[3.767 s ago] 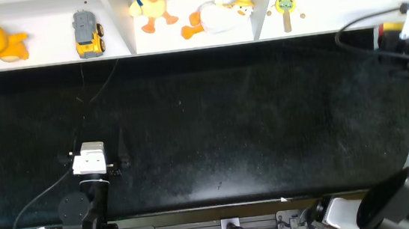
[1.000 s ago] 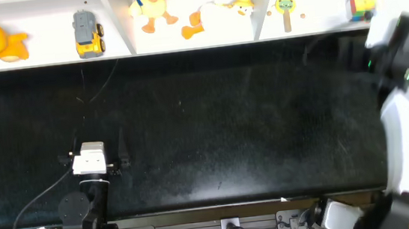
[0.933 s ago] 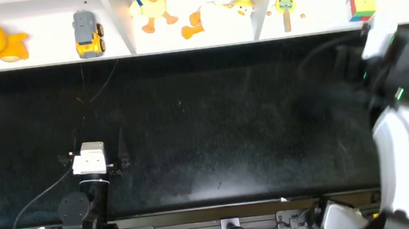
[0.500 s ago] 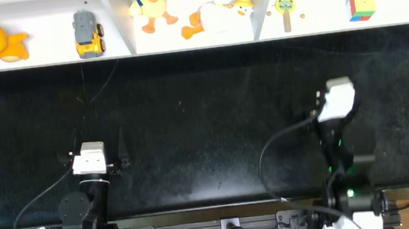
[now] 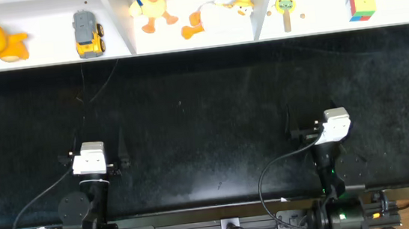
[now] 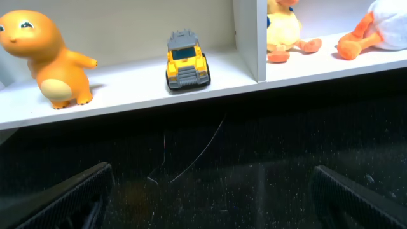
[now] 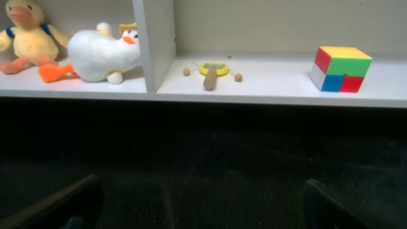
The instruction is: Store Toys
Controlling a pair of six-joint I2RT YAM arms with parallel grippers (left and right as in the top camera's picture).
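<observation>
Top view: six toys line the white shelf (image 5: 183,44) along the upper edge of the frame, two to each compartment. At upper left, the orange figure (image 5: 0,39) stands beside the yellow truck (image 5: 88,33). Past the first divider (image 5: 121,17), the yellow plush duck (image 5: 152,7) sits next to the white plush duck (image 5: 217,15), which lies on its side. At upper right, the small rattle (image 5: 285,9) lies flat, well apart from the colour cube (image 5: 362,6).

Every toy you can see is on the shelf, so the storing looks done or all but done. Each toy sits close to the front lip, which fits an arm reaching up from the black bench (image 5: 211,106) and setting it down just inside. The pairing by compartment suggests a sort: hard toys on the left, plush in the middle, small pieces on the right.

Your arms are folded low near the bottom edge, one left of centre and one right, both facing the shelf. The left gripper (image 6: 211,170) is released, its fingers spread wide with nothing between them. The right gripper (image 7: 203,183) is likewise spread and carries nothing. That suits arms with no load, parked back where they keep your sight of all three compartments open.
</observation>
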